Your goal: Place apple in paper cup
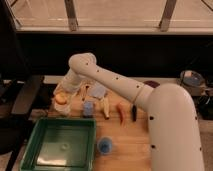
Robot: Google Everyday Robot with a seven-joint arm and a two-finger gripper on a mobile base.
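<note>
The apple [60,98], small and yellow-orange, sits at the mouth of the white paper cup [63,108] at the left end of the wooden table. My gripper [64,91] is right above and against the apple, at the end of the white arm [107,80] that reaches in from the lower right. The apple rests in the cup's mouth, let go by the open gripper.
A green tray [37,150] lies at the front left, with a small blue cup [104,145] beside it. A blue block [88,108], a pale banana [105,107], a red pepper [122,112] and a dark object [134,113] lie mid-table. A metal bowl [192,79] stands far right.
</note>
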